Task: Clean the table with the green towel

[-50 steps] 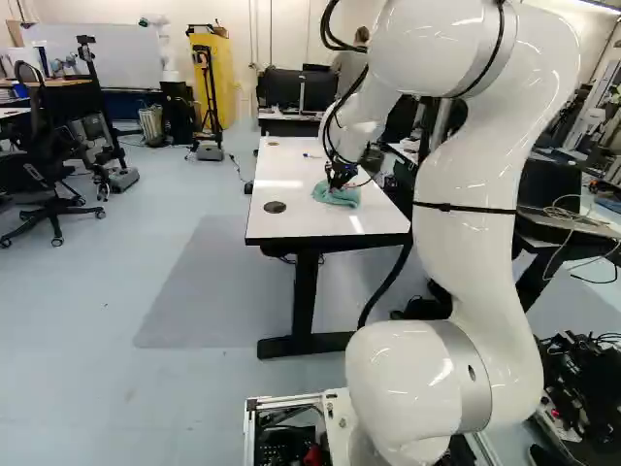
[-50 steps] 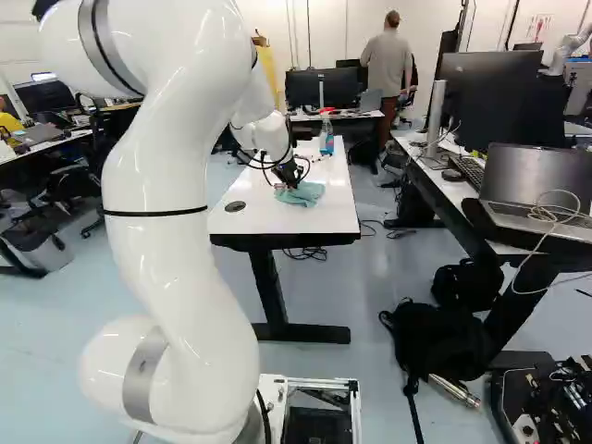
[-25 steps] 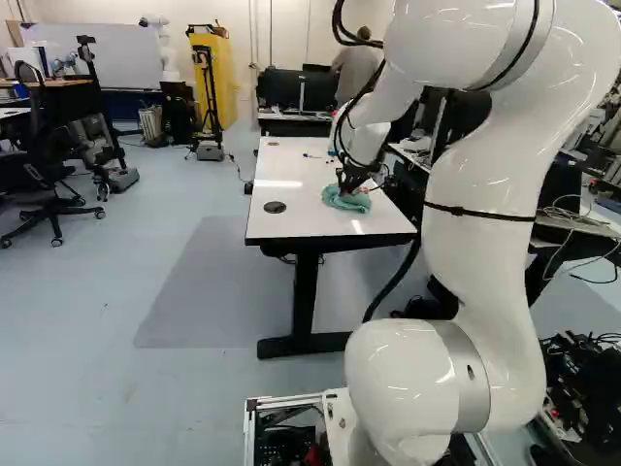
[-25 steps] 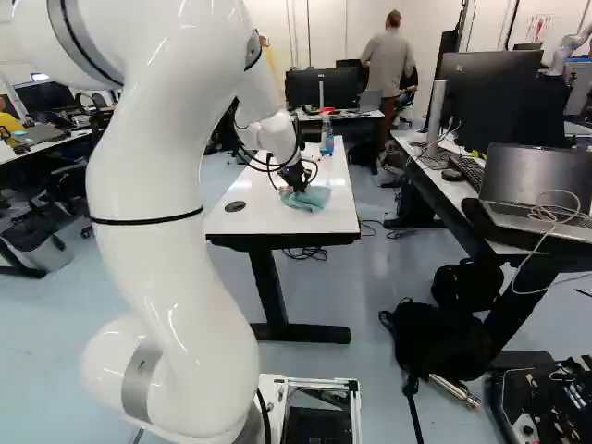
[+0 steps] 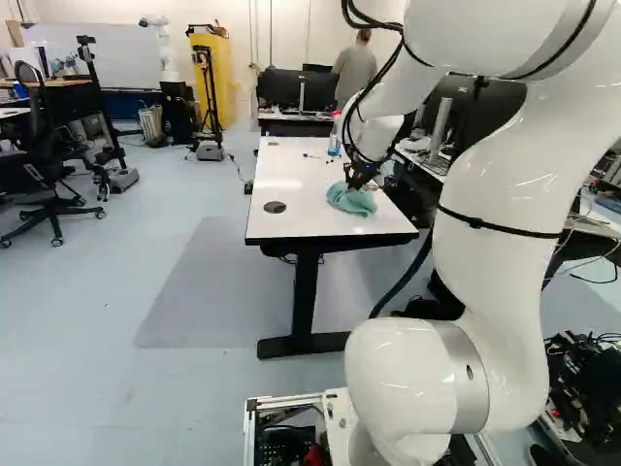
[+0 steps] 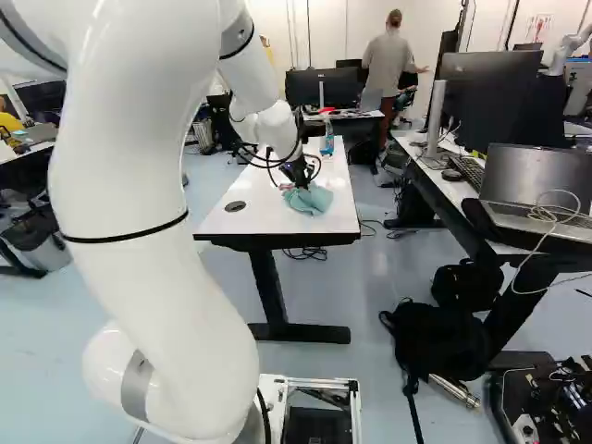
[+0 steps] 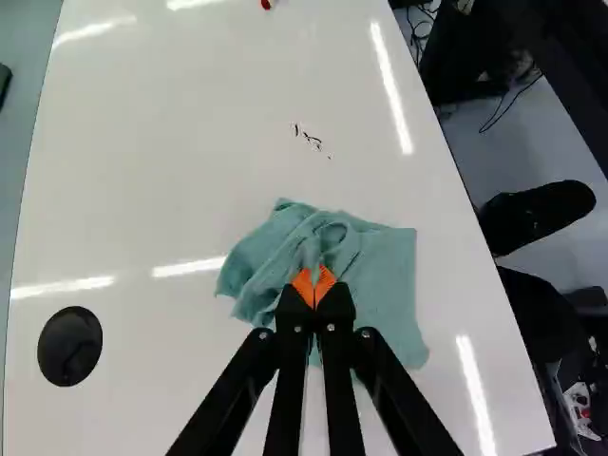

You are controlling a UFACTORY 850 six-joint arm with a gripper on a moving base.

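Observation:
Over the white table point(image 5: 291, 209), my gripper point(image 5: 357, 182) points down at the crumpled green towel point(image 5: 349, 200). The right base view shows the towel point(image 6: 314, 198) lying under the gripper point(image 6: 299, 179) on the nearer half of the tabletop. In the wrist view, the orange pads of my gripper point(image 7: 314, 288) are closed together on a raised fold of the towel point(image 7: 382, 285); the rest spreads flat and rumpled around the fingertips. Small black marks point(image 7: 310, 139) show on the tabletop ahead of the towel.
A spray bottle point(image 6: 327, 139) stands toward the table's far end. A round black cable cap point(image 7: 69, 346) sits in the tabletop beside the gripper. Right of the table, a desk holds a laptop point(image 6: 541, 180) and monitors. A black bag point(image 6: 435, 338) lies on the floor.
The arm has swung, and the gripper has shifted rightward in both base views and slightly nearer the base. The towel has slid over the tabletop with it. The base has not moved.

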